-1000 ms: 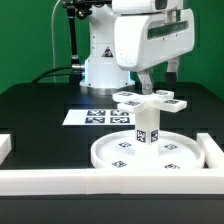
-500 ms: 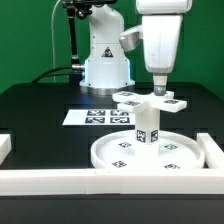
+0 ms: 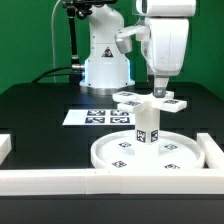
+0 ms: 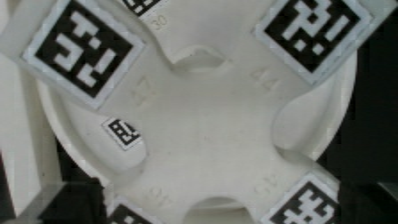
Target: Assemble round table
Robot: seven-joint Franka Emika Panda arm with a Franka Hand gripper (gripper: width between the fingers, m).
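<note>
Exterior view. Disc [image 3: 150,153] lies flat on the black worktop [image 3: 40,110], against the white border wall [image 3: 60,180]. Leg [image 3: 146,127] stands upright near the disc's middle. Foot [image 3: 150,99], the cross-shaped piece, sits level on top of the leg, tags facing up. The hand [image 3: 158,92] hangs straight down from the wrist, directly over the foot, slightly toward the arm of the cross on the exterior view's right. Fingers reach down to about the level of the foot's top; they are open, not closed round an arm; whether they touch it, cannot tell, as the wrist housing and the cross hide the tips. Marker board [image 3: 95,116] lies flat beyond the disc, toward the robot base.

Wrist view. The foot [image 4: 196,100] fills the picture, seen square from above and very close: cross hub central, tagged arms running out to the corners. The hand is open. A strip of dark worktop shows at the edge.

Relation that counts: the foot lies straight below the hand, the leg's long axis vertical and in line with the hand's approach. Judgement: the stack looks placed; the foot probably needs seating or turning onto the leg, which calls for a centred vertical grip.
</note>
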